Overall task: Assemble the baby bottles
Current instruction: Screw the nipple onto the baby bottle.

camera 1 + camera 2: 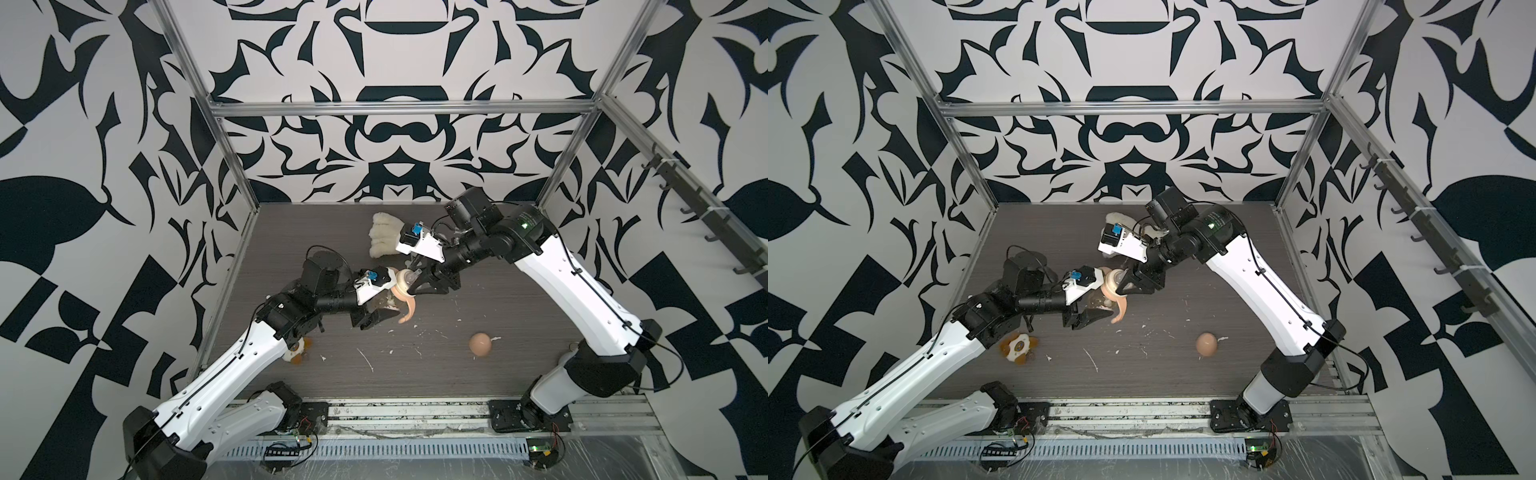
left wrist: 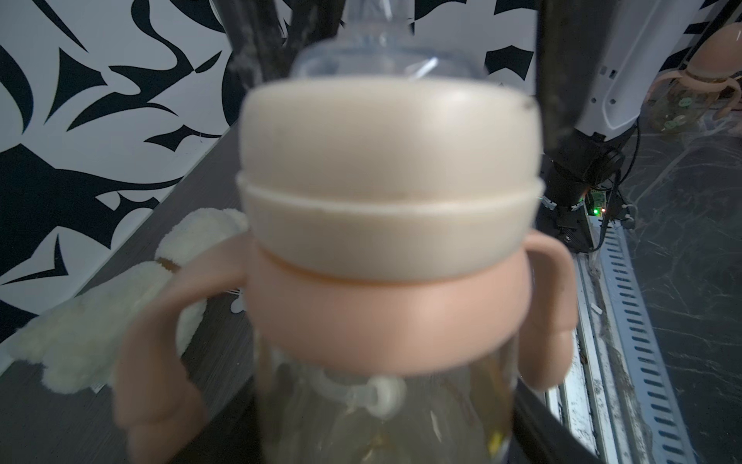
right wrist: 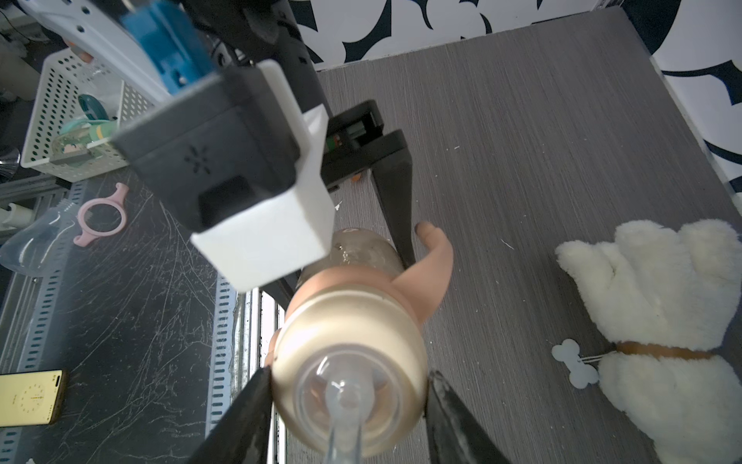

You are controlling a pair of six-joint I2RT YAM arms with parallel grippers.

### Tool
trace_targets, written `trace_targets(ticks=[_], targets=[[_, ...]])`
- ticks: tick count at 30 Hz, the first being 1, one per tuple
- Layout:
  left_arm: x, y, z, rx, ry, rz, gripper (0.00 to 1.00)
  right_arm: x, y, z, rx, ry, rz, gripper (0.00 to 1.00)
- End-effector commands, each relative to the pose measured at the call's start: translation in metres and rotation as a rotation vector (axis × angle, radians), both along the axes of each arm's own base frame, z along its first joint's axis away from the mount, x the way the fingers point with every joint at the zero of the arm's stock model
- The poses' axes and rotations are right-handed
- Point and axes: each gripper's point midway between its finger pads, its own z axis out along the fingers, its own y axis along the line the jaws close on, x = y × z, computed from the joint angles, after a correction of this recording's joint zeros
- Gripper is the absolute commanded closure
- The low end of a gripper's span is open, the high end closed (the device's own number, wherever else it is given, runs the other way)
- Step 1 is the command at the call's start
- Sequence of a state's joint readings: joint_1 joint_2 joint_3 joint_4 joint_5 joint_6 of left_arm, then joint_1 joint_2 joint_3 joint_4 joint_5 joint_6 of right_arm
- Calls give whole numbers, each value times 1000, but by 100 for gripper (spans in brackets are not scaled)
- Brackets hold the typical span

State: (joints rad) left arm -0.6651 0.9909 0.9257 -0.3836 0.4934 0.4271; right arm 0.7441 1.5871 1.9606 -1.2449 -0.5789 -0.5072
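In both top views, the small clear amber-tinted bottle point(image 1: 384, 305) is seen clamped by its body between the wide-set jaws of the left gripper point(image 1: 378, 316). It is tilted so that its top is presented to the right gripper point(image 1: 415, 283). This hold is judged to brace it while the other arm works on the top. A peach-pink two-handled ring point(image 1: 409, 309) is carried on its neck, with a cream nipple collar point(image 1: 404, 279) beyond it. The peach-pink egg-shaped dome cap point(image 1: 480, 344) lies on the dark wood-grain table point(image 1: 519, 374), well apart from both grippers and not yet fitted. A cream plush dog point(image 1: 384, 235) lies just beyond the right gripper, and a small orange-white toy point(image 1: 1017, 347) lies beside the left forearm.

In the left wrist view, the bottle point(image 2: 385, 409) is seen directly ahead of the left gripper. The collar point(image 2: 389, 180) is seated on the ring point(image 2: 401, 313) with only a thin seam showing. A clear silicone nipple point(image 2: 385, 56) points away from the gripper.

In the right wrist view, the collar point(image 3: 349, 321) is bracketed by the half-spread jaws of the right gripper point(image 3: 349, 375), one finger on each side. One finger appears to touch the collar, but whether both are pressing cannot be told. The collar is judged to be approached this way so that it can be screwed tight.
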Motion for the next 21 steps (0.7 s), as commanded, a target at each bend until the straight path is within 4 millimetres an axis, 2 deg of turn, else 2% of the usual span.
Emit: trace_targets(ticks=[1, 4, 10, 12, 15, 18, 21], targets=[[6, -6, 34, -72, -72, 1, 100, -7, 7, 1, -12, -11, 3, 49], [11, -5, 33, -72, -80, 22, 100, 3, 10, 5, 10, 14, -101, 50], [30, -3, 29, -73, -133, 108, 100, 36, 20, 7, 117, 203, -481, 49], [36, -4, 27, -84, -150, 126, 100, 35, 28, 12, 197, 281, -519, 48], [40, -9, 25, -94, -145, 124, 100, 36, 27, 15, 241, 318, -565, 46], [42, -11, 24, -104, -144, 123, 100, 36, 17, 18, 201, 295, -599, 40], [39, -11, 24, -107, -138, 115, 100, 33, 3, 26, 180, 226, -605, 28]])
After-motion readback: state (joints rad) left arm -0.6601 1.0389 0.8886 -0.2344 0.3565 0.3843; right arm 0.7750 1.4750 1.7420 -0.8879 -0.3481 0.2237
